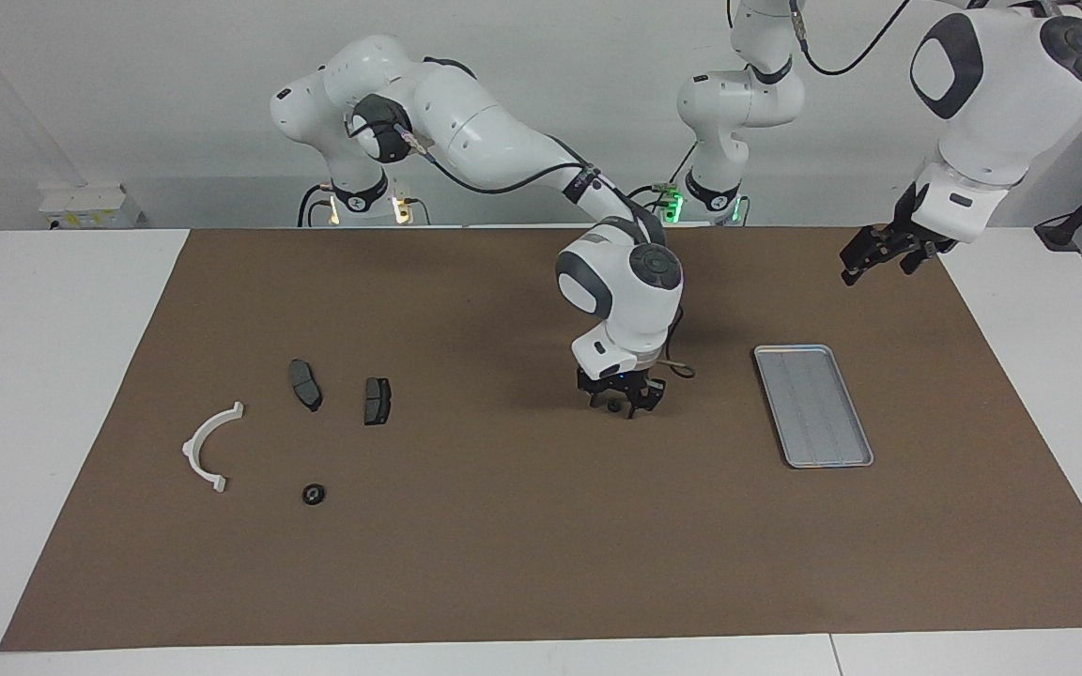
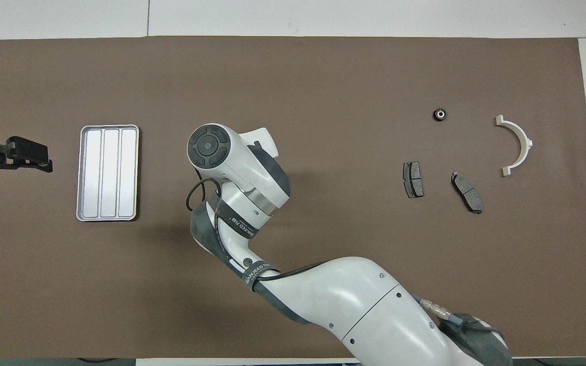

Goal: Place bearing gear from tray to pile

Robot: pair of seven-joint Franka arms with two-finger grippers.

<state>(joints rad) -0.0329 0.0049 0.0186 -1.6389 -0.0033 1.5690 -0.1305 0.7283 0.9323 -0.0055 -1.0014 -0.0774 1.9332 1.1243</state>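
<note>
The silvery tray [image 1: 813, 406] lies empty on the brown mat toward the left arm's end; it also shows in the overhead view [image 2: 108, 173]. My right gripper [image 1: 618, 404] hangs low over the middle of the mat, between tray and pile, closing on a small dark bearing gear [image 1: 614, 407]. In the overhead view its own wrist hides it. The pile lies toward the right arm's end: a white half-ring bracket [image 1: 192, 449], two dark brake pads [image 1: 305, 384] [image 1: 377, 401], and another bearing gear [image 1: 314, 494]. My left gripper [image 1: 865, 255] waits raised beside the tray.
The brown mat [image 1: 503, 545] covers most of the white table. In the overhead view the pile's bracket [image 2: 524, 140], pads [image 2: 413, 179] [image 2: 467, 191] and gear [image 2: 440, 114] lie spread apart, and the left gripper [image 2: 28, 152] sits at the mat's edge.
</note>
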